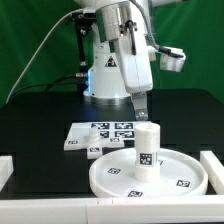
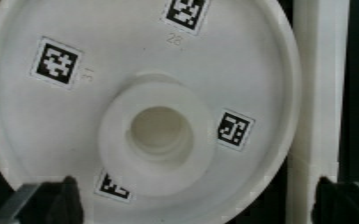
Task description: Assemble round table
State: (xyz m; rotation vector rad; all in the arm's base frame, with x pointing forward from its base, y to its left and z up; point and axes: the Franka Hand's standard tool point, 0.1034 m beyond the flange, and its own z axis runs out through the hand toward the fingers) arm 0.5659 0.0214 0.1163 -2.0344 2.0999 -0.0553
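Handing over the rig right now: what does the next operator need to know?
Gripper open, empty, just above the leg.
Leg stands upright mid-disc; the disc lies flat. Whether the leg is fully seated cannot be told.
Base seems to lie loose on the marker board, toward the exterior view's left.
Done: leg on disc.
Left: base onto leg.

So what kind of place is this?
Probably a robotics lab: a white robot arm works over a black table before a green backdrop, and the round disc carries black-and-white square tags.
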